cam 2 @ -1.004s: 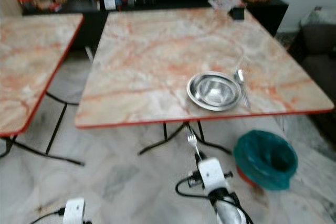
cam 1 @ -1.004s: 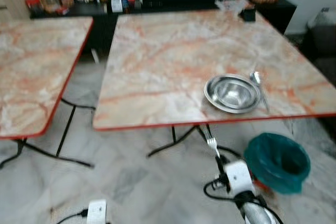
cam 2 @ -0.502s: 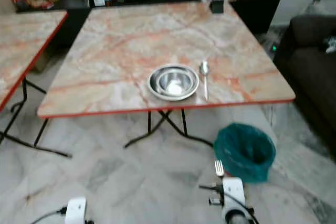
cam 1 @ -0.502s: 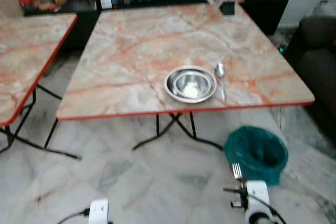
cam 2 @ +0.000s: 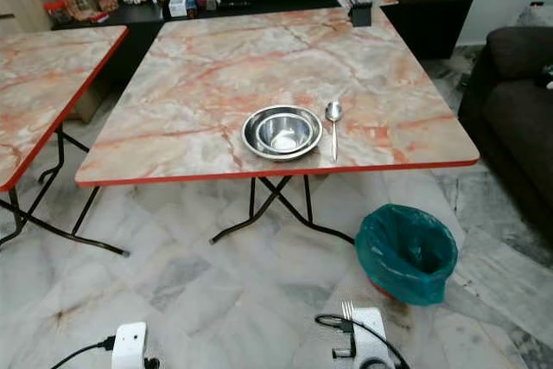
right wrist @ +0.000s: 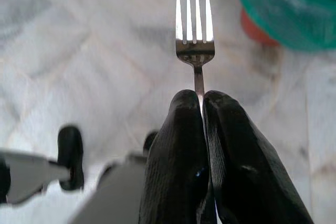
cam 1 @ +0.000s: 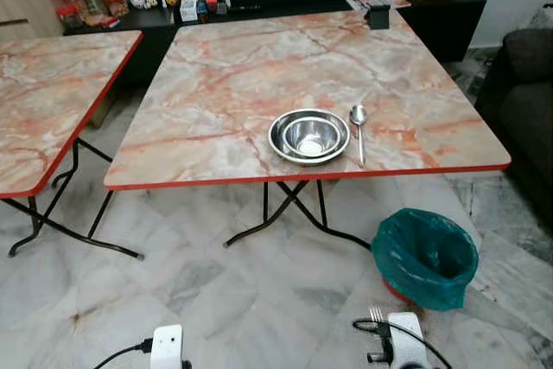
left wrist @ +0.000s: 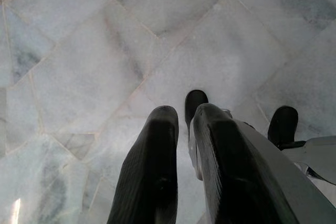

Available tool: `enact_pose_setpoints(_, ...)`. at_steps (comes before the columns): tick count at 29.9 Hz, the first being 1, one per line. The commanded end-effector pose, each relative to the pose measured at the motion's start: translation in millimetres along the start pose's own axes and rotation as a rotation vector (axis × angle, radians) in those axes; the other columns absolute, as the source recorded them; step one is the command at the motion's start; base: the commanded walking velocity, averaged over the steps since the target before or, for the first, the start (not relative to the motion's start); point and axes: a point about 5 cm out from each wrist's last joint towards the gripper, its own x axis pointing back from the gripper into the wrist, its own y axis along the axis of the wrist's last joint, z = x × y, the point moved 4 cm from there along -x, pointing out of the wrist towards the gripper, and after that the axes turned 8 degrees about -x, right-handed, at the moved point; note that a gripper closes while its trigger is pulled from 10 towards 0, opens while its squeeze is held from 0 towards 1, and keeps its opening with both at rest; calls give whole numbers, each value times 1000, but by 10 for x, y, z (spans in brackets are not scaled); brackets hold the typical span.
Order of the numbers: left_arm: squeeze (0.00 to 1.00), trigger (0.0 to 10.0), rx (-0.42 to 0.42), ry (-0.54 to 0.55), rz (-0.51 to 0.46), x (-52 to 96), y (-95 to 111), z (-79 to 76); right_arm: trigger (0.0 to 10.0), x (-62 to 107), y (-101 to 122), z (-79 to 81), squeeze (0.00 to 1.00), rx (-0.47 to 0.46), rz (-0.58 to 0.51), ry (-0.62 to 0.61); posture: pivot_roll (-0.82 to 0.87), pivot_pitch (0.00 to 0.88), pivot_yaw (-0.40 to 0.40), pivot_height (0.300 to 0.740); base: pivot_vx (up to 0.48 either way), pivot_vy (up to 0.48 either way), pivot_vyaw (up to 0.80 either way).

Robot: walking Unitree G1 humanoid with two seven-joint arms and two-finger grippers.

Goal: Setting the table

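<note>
Well, the right gripper pinches the fork by its handle, tines ahead; thin, stiff, probably slippery. Bowl and spoon wait far ahead. The left gripper looks nearly closed, empty.

The camera has pulled back and steadied: the table now shows whole and sharp, where a second ago it was blurred and cut off at its right edge. The right tool with the fork sat higher, its tines reaching up to the table's near edge below the bowl; now it sits lower in the head views, near the bin, with just the tines and white wrist showing.
</note>
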Motion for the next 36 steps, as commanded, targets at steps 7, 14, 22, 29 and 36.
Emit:
enact_pose_setpoints(7, 0, 10000, -18, 20, 26, 5, -47, 54, 10000, -14, -4, 109, 0, 0, 12, 23, -37, 50, 58, 740, 0, 0, 0)
enact_pose_setpoints(14, 0, 10000, -46, 23, 38, 4, -58, 49, 10000, 9, -135, 118, 0, 27, 63, 37, -42, 47, 58, 740, 0, 0, 0)
enact_pose_setpoints(22, 0, 10000, -50, 23, 40, 5, -64, 40, 10000, 22, -176, 34, 0, 36, 78, -1, -44, 52, 57, 740, 0, -217, 0)
enact_pose_setpoints(29, 0, 10000, -51, 24, 44, 10, -85, 42, 10000, 16, -149, 24, 0, 20, 69, -3, -43, 52, 54, 740, 103, -284, 0)
enact_pose_setpoints(36, 0, 10000, -18, 34, 36, 13, -86, 69, 10000, 5, -70, 18, 0, -4, 31, -5, -46, 53, 59, 740, 69, -119, 0)
